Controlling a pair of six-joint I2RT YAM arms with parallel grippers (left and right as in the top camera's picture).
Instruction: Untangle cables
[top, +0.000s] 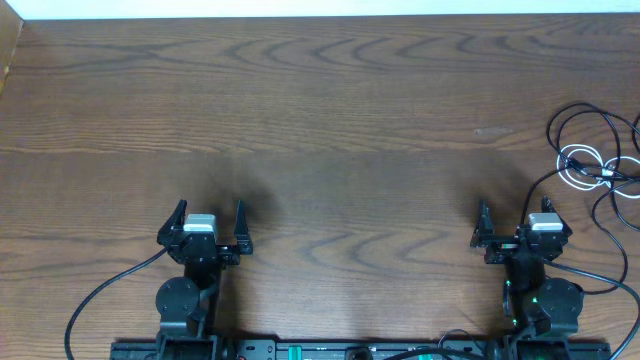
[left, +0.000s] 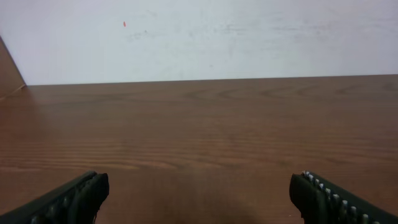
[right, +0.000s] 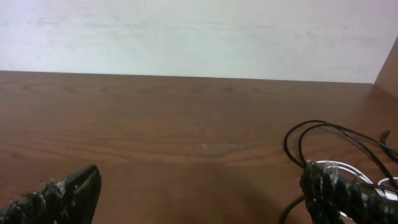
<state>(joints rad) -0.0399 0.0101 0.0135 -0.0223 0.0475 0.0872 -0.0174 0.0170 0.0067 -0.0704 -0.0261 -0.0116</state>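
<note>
A tangle of thin black cables (top: 585, 125) with a small coiled white cable (top: 580, 165) lies at the table's right edge. It also shows in the right wrist view, black loops (right: 323, 134) and the white coil (right: 339, 168) just beyond my right fingertip. My right gripper (top: 520, 218) is open and empty, near the front edge, a short way left of and nearer than the tangle. My left gripper (top: 210, 222) is open and empty at the front left, far from the cables. In the left wrist view only bare table lies between its fingers (left: 199, 193).
The dark wooden table (top: 320, 110) reaches to a white wall at the back. Thicker black wires run from the arm bases (top: 95, 300) along the front edge, and one loops near the right edge (top: 620, 260).
</note>
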